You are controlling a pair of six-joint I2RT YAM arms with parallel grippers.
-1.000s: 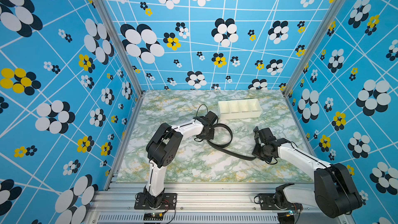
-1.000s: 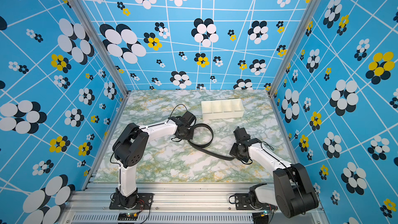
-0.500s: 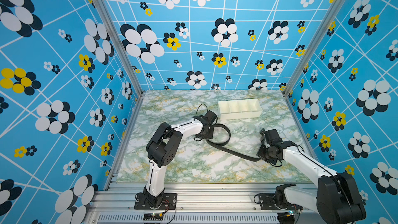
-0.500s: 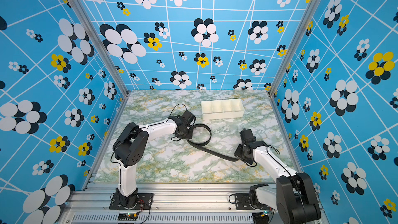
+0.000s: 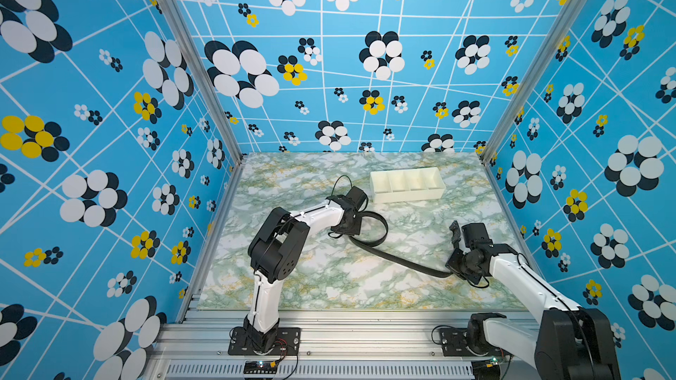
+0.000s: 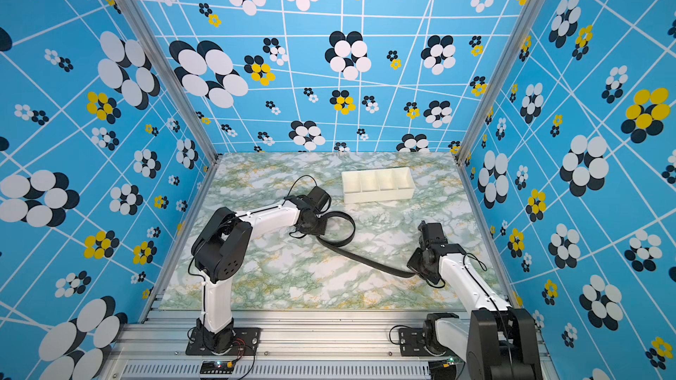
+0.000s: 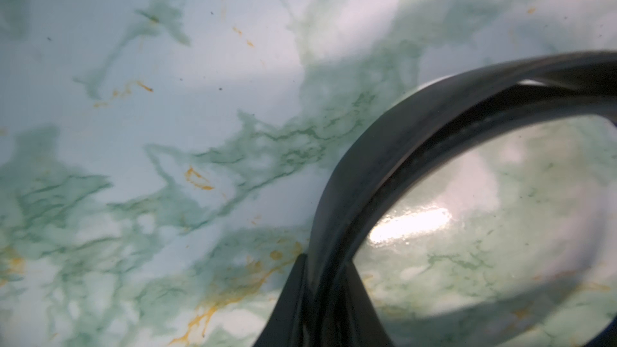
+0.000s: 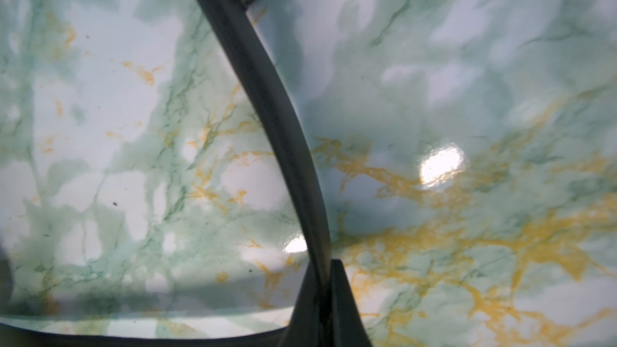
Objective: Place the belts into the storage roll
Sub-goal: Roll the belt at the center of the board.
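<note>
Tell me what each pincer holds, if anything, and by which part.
Both hold the belt: left pincer shut on it at its loop, right pincer shut on its straight stretch.

Both top views are bright and evenly lit, with soft light from above. The arms throw only faint, blurred shadows on the table (image 5: pixel 329 286). Detail is crisp around the belt (image 5: pixel 395 261). Farther from it, the wide lens makes the metal posts (image 5: pixel 183 49) lean apart and stretches the wall flowers.

In the left wrist view the belt sits close to the lens and out of focus. A white glare patch (image 7: pixel 410 225) shines on the glossy table inside the belt's loop, and broad soft shadows lie beside the belt.

The right wrist view is hazy too. Two glare spots (image 8: pixel 440 168) gleam near the belt, and the right pincer (image 8: pixel 325 272) shows dark and soft-edged.
</note>
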